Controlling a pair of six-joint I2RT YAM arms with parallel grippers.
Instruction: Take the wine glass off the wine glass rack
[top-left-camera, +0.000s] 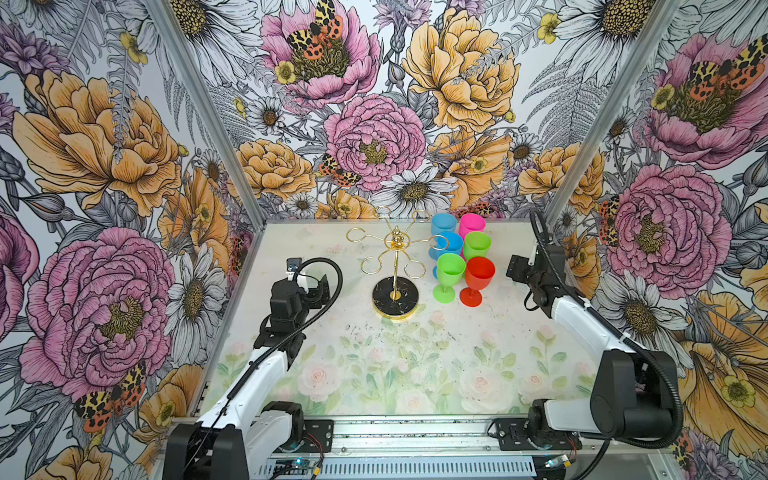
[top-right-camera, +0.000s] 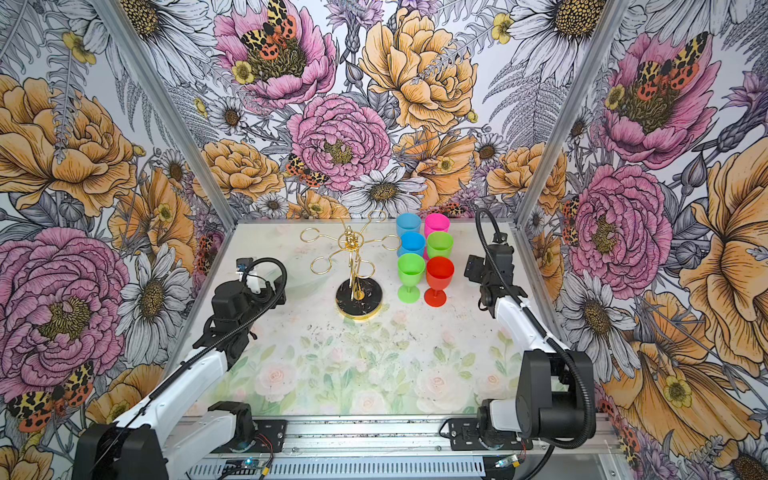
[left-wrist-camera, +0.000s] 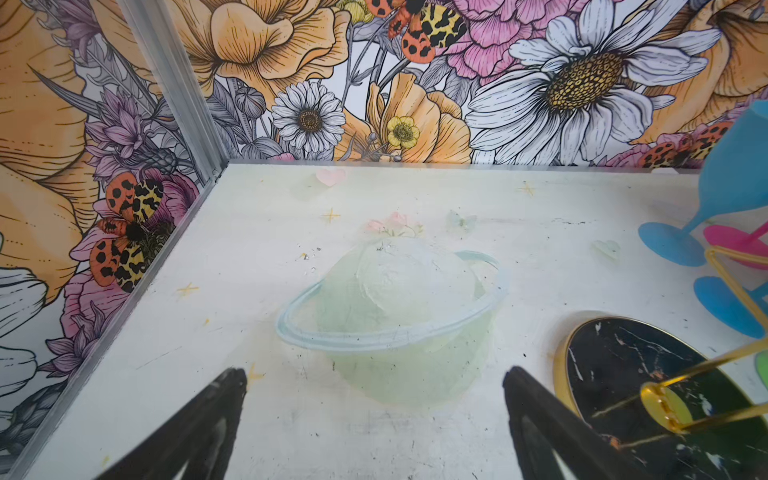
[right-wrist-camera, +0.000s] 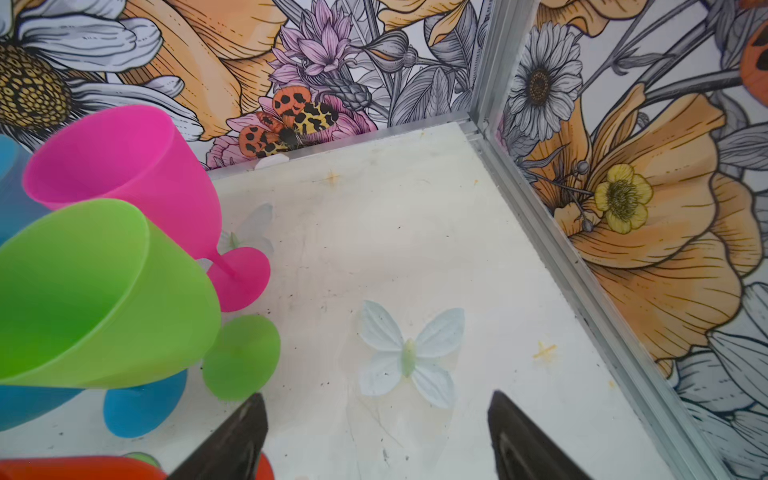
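Nearest the camera, a metal rail (top-left-camera: 415, 434) ran along the front edge of the counter (top-left-camera: 374, 357) and carried both arms. The left tool (left-wrist-camera: 374, 374) hovered well above the counter near the left edge, fingers wide apart and holding nothing. Just beside it, toward the middle, lay the round black base (left-wrist-camera: 615, 365) of the wine glass rack (top-left-camera: 396, 242). The right tool (right-wrist-camera: 378, 397) hovered near the right edge, fingers also spread, with only bare counter between them.

The rack stood upright in the far half of the counter, post vertical. All six gold loops showed empty in both top views.

Six wine glasses stood on their feet, stems vertical, in a tight block of two columns between the rack and the right tool. A red glass (top-left-camera: 480, 272) and a green glass (top-left-camera: 451, 270) stood frontmost, and a pink glass (top-left-camera: 471, 224) stood at the far end. One loop crossed a blue glass (top-left-camera: 451, 243) in a top view; whether they touched could not be told.

With nothing hanging, the task looked unfinished. The right arm (top-left-camera: 582, 324) was nearer the glasses, the red one closest. The left arm (top-left-camera: 257, 386) was nearer the rack. Any reach from the right toward the rack would have had to clear the block of glasses.
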